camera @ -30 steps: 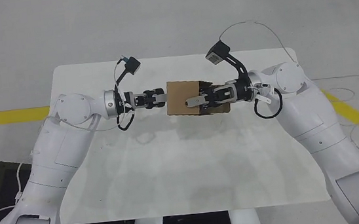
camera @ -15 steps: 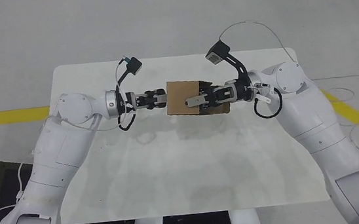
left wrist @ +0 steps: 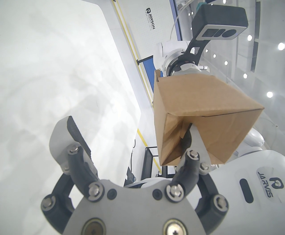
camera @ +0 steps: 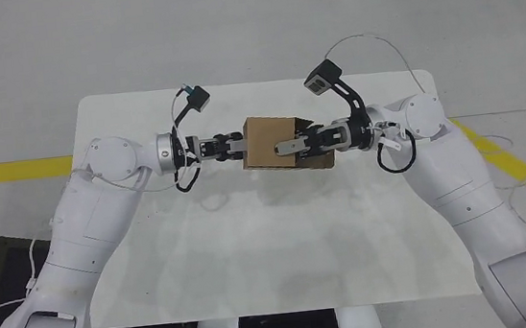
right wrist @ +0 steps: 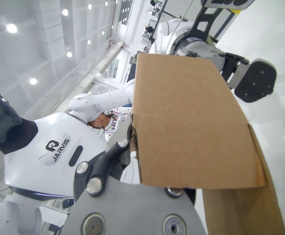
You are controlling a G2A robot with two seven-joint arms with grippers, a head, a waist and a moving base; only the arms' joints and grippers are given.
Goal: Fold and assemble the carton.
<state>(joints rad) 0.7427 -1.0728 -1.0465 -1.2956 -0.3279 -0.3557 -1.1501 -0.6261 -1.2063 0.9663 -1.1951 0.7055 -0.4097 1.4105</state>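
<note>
Carton [camera: 270,142], part-erected, aloft over table [camera: 254,261] at upper centre of top view: right gripper [camera: 292,146] clamped on its wall, left gripper [camera: 236,146] splayed, one finger tucked into end flap; tilted slightly since a second ago, suggesting flap-folding underway.

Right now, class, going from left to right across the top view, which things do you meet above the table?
left arm's wrist camera → left gripper → carton → right arm's wrist camera
</note>
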